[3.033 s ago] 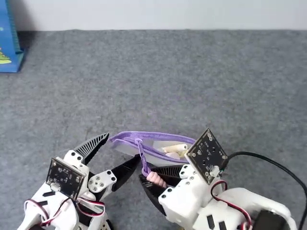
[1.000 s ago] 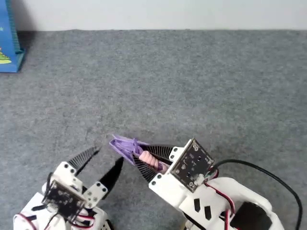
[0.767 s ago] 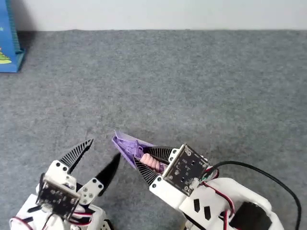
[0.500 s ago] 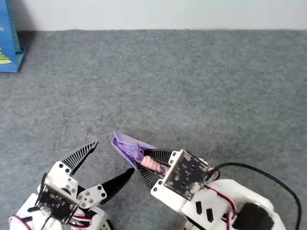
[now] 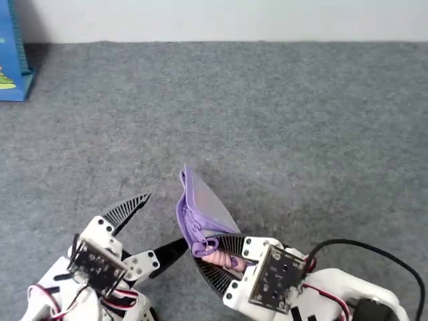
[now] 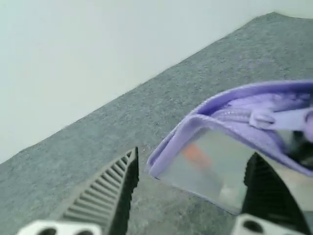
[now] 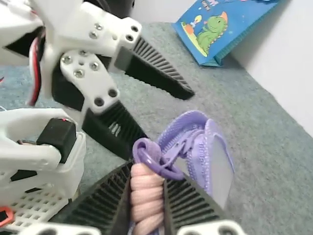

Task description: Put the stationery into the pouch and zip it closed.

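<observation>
The purple pouch [image 5: 200,206] with a clear side is held tilted above the grey mat, one end raised and pointing away from the arms. My right gripper [image 5: 214,258] is at its near end, shut on the pink coiled strap [image 7: 144,195] that hangs from the purple zipper ring [image 7: 149,157]. The zipper still looks open. My left gripper [image 5: 167,218] stands open just left of the pouch, not touching it. In the left wrist view the pouch [image 6: 230,147] lies beyond the open fingers [image 6: 115,188], with blurred orange and pale shapes behind its clear side.
A blue bag [image 5: 10,60] with a dinosaur print leans against the wall at the far left, also in the right wrist view as the blue bag [image 7: 220,24]. Grey mat [image 5: 301,120] stretches open beyond and to the right of the pouch.
The right gripper has drawn back toward the near edge with the strap, and the pouch has swung upright with its free end pointing away. The left gripper shifted slightly right, still open.
</observation>
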You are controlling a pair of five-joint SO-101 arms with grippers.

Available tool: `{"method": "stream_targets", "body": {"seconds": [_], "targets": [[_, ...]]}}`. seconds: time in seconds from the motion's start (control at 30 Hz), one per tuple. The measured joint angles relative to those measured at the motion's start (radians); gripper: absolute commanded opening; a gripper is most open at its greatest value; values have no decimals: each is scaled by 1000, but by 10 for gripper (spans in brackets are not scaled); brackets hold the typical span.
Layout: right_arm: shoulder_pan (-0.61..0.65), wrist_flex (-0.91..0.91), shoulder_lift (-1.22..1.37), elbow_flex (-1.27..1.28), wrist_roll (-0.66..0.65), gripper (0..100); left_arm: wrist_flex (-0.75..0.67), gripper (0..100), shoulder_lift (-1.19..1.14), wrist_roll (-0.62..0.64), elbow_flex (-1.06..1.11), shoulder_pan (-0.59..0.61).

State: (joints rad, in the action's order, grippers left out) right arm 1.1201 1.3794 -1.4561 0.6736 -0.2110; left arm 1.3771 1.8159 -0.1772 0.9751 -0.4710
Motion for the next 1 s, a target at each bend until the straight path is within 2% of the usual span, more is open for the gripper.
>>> {"method": "stream_targets", "body": {"seconds": [0.17, 0.4, 0.57, 1.0], "targets": [[0, 5, 0, 0, 0, 7, 0, 341, -2, 0, 37, -71], [-101, 2, 0, -2, 5, 7, -11, 341, -3, 6, 37, -63], [-123, -57, 2, 0, 6, 7, -41, 341, -6, 92, 40, -58], [-123, -157, 6, -52, 270, 7, -155, 341, -6, 325, 38, -60]]}}
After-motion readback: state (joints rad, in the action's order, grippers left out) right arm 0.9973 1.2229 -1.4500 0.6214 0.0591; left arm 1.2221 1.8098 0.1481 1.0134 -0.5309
